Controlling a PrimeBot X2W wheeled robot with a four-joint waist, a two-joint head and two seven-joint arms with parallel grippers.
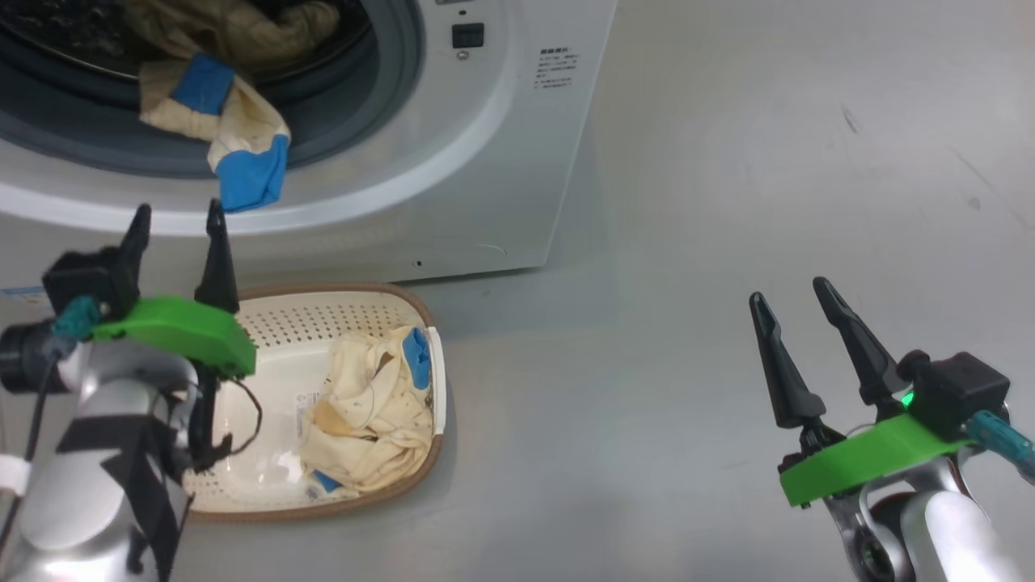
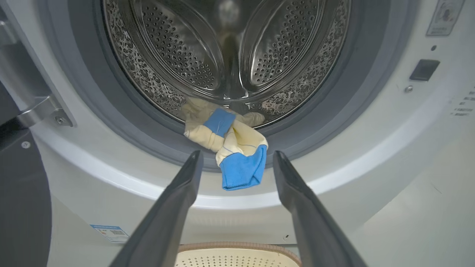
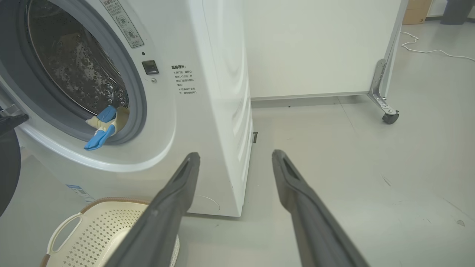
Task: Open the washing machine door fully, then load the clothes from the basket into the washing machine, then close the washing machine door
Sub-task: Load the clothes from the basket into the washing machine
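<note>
The grey floor (image 1: pixel 728 202) bears the washing machine (image 1: pixel 485 202), with the basket (image 1: pixel 323 323) just beside its front.

The left gripper (image 1: pixel 179 206) and the right gripper (image 1: pixel 788 291) each carry two long, tapering dark fingers (image 2: pixel 163 222) set on a bright green plate (image 1: pixel 182 327), with a boxy black camera block (image 1: pixel 85 279) and a teal plug (image 1: pixel 77 315) beside it. The left forearm (image 1: pixel 65 501) is a rounded silver shell wrapped with black tape (image 1: pixel 137 461) and a white strap (image 1: pixel 10 473), and a thin dark wire (image 1: pixel 257 412) loops below the plate. A small green light (image 1: pixel 907 398) glows at the base of the right gripper's fingers.
</note>
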